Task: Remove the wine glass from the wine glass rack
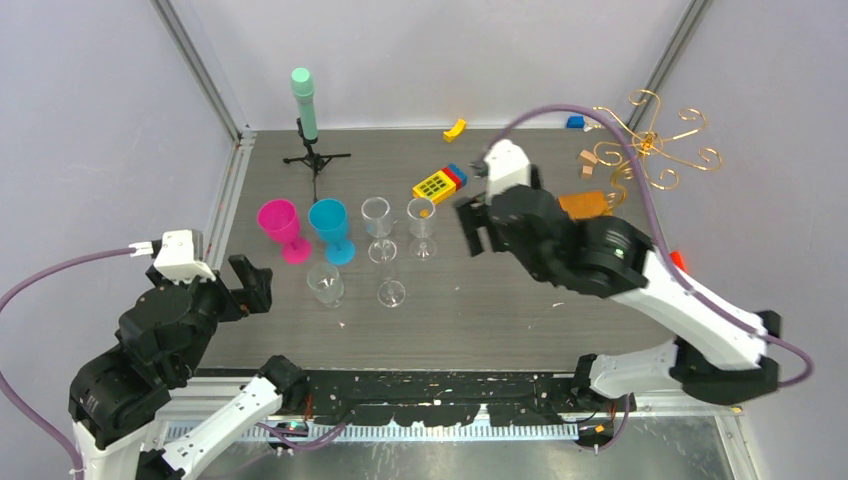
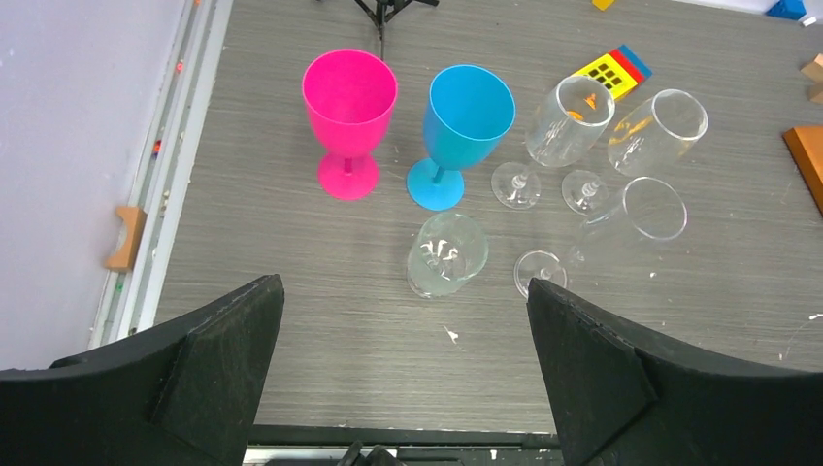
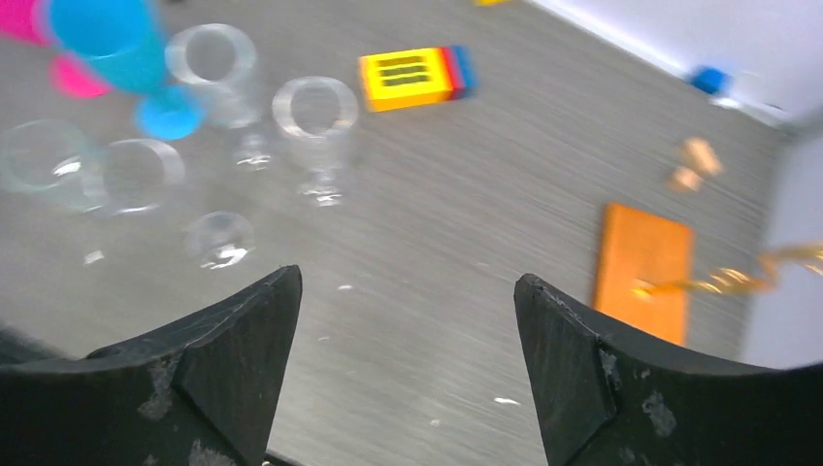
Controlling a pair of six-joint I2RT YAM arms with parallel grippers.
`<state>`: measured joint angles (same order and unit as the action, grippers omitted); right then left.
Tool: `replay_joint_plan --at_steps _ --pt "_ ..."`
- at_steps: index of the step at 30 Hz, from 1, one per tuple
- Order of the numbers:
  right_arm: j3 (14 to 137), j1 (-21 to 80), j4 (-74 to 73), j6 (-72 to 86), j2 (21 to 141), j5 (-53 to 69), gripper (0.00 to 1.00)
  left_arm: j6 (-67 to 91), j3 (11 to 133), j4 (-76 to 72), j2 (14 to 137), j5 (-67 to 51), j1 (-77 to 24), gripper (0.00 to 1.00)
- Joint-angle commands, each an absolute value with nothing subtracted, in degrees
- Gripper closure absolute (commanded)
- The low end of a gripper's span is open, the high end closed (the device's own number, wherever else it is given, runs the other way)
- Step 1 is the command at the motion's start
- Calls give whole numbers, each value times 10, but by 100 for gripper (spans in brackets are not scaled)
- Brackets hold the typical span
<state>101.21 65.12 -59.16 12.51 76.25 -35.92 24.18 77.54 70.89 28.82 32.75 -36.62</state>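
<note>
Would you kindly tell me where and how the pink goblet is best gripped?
Probably at the short stem of the pink goblet, below its wide bowl, approaching level from the near left: it stands upright, and the blue goblet stands close on its right.

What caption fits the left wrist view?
Open left gripper facing a pink glass, a blue glass and four clear glasses.
</note>
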Motion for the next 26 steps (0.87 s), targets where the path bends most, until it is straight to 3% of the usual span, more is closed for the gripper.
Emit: replay_joint_plan --at_steps 1,6,13,26 --pt "897 649 -533 145 635 -616 13 255 773 714 267 330 -364 0" --pt "808 650 -509 154 514 -678 11 237 782 704 252 330 -364 0" --pt "717 650 -410 142 362 -628 10 211 804 687 243 333 -364 0" --pt "692 649 -368 134 332 -608 10 202 817 673 227 350 -364 0"
